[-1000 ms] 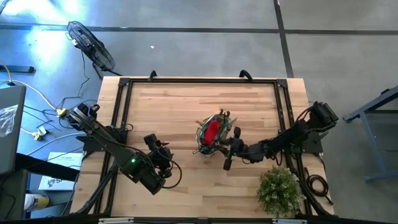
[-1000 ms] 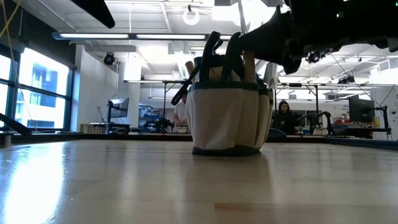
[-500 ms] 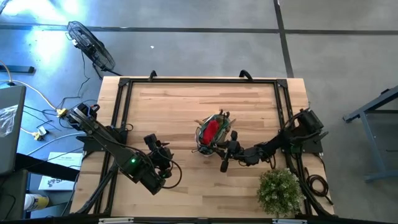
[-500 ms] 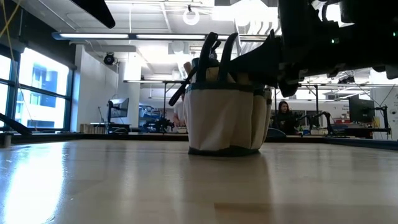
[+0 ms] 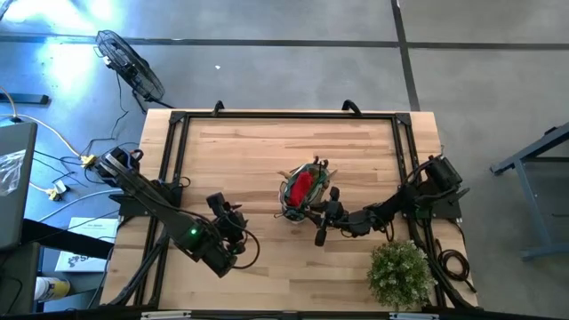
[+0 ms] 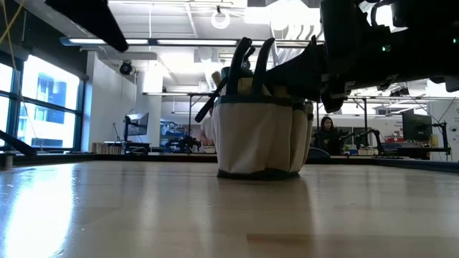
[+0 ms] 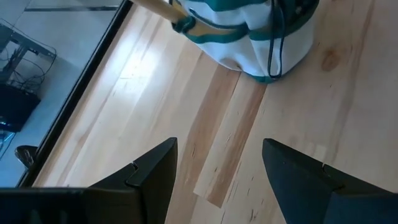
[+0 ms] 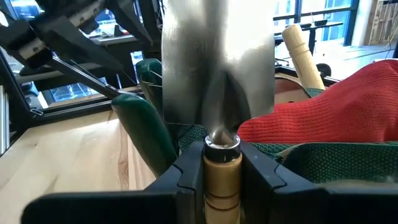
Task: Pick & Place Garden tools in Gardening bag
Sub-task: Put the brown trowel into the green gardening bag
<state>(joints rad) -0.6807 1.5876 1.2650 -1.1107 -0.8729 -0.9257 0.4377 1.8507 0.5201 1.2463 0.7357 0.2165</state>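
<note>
**Right hand grips a trowel at the bag's rim; left hand waits open**

The gardening bag (image 5: 303,190) stands upright near the middle of the tabletop (image 5: 249,151), with a red fabric piece (image 5: 303,185) showing in its open top. In the low view its pale pocketed wall (image 6: 259,140) and dark loop handles rise above the wood. The right hand (image 8: 222,163) is clamped on a trowel (image 8: 217,68) at the metal collar where the pale handle meets the silver blade; the blade points upward, just beside the red fabric and another wooden handle (image 8: 303,48). The left hand (image 7: 217,171) hovers over bare tabletop near the bag, its fingers (image 7: 152,168) spread apart and holding nothing. A bushy potted plant (image 5: 399,272) sits at the tabletop's near right corner
</note>
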